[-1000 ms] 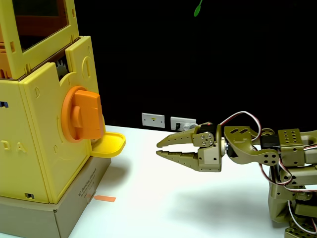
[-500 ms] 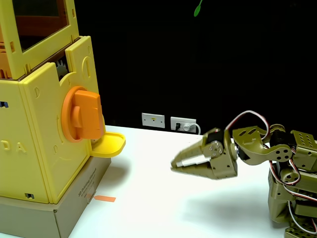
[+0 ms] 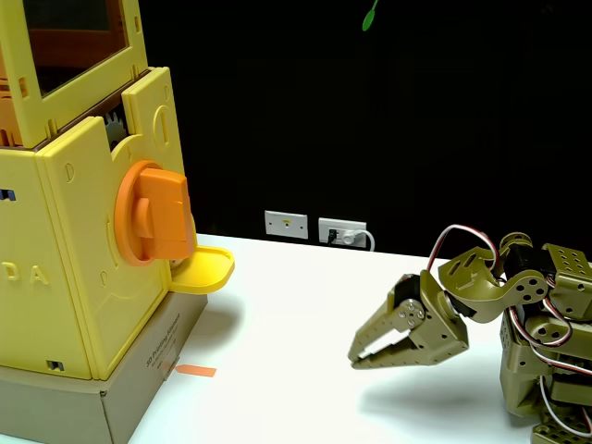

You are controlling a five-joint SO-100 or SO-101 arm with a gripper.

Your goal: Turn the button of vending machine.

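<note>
In the fixed view, the gripper [image 3: 359,355] is seen closed and empty, angled down toward the table, with the button [image 3: 153,214] well apart to its upper left on the vending machine [image 3: 65,268]. The button's bar is seen standing upright, its face pointing toward the gripper's side. A miss could be judged likely if the jaws are not opened and rolled to match that vertical bar, so that only the edge is nudged.

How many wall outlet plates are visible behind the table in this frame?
2: a plain white outlet plate left of centre on the back wall, and a second outlet plate beside it on its right, with a white cable plugged in.
</note>
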